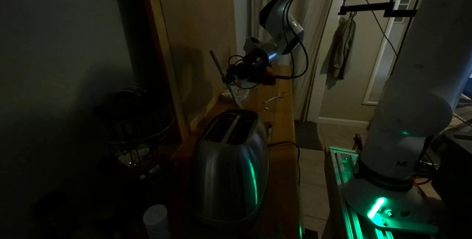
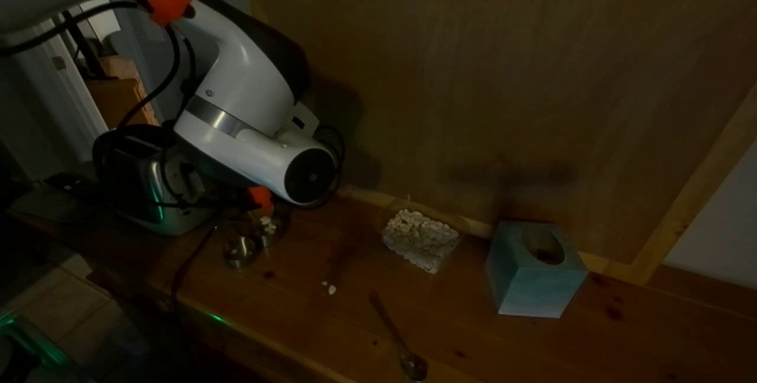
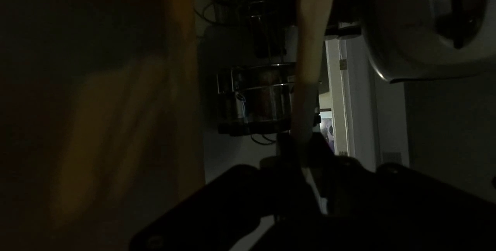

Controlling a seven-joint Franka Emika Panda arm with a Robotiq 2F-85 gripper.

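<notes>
The room is dim, and a wood panel [image 2: 473,75] rises behind a long wooden table [image 2: 508,347]. Above the table, the hand [image 3: 303,146] grasps a pale stick [image 3: 311,61] near its middle, clamped from both sides. The stick slants; in an exterior view its lower end shows just past the toaster [image 1: 230,172], and whether the two touch I cannot tell.

By its look the stick is wood: probably light, stiff and hard to break, and not very slippery. Being thin, it could swivel in the grip if an end is knocked, so the middle seems the best place to take hold.

The table is knotted board, likely firm and level. On it stand the toaster, metal cups [image 2: 238,253] near it, a clear pack [image 2: 420,240] of white flakes by the panel, a tissue box [image 2: 535,270] and a spoon [image 2: 393,330]; a few loose flakes [image 2: 330,289] lie between cups and spoon. Past the table are a curtain [image 1: 316,47], a hanging cloth [image 1: 342,49] and a tiled floor [image 1: 315,191].
</notes>
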